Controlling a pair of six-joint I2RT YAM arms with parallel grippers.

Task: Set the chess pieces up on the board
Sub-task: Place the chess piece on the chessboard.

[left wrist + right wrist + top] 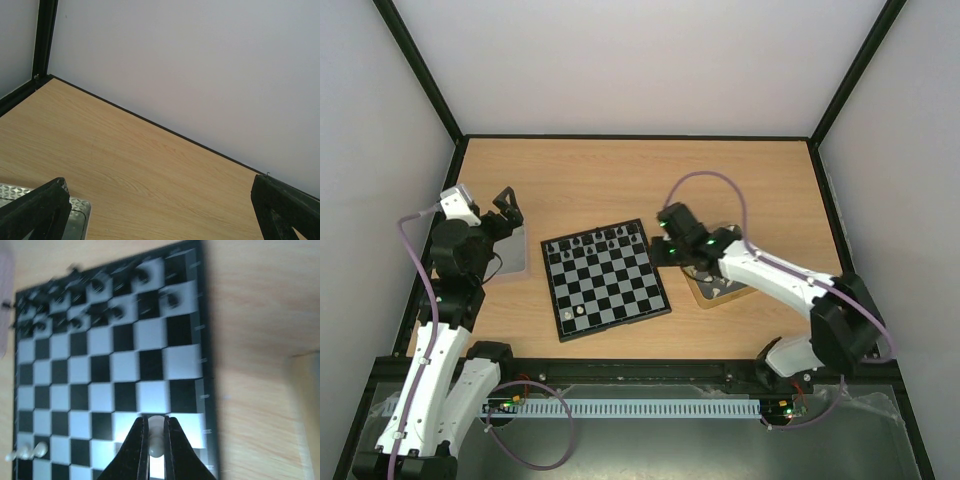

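Over the board point(125, 365) toward three o'clock, my right pincer point(156, 421) pinches a white piece point(156, 449); black pieces point(100, 286) line twelve o'clock, six nearly bare.

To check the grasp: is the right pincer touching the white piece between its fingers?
Touching. The right wrist view shows the right pincer closed on the white piece, with no gap on either side.
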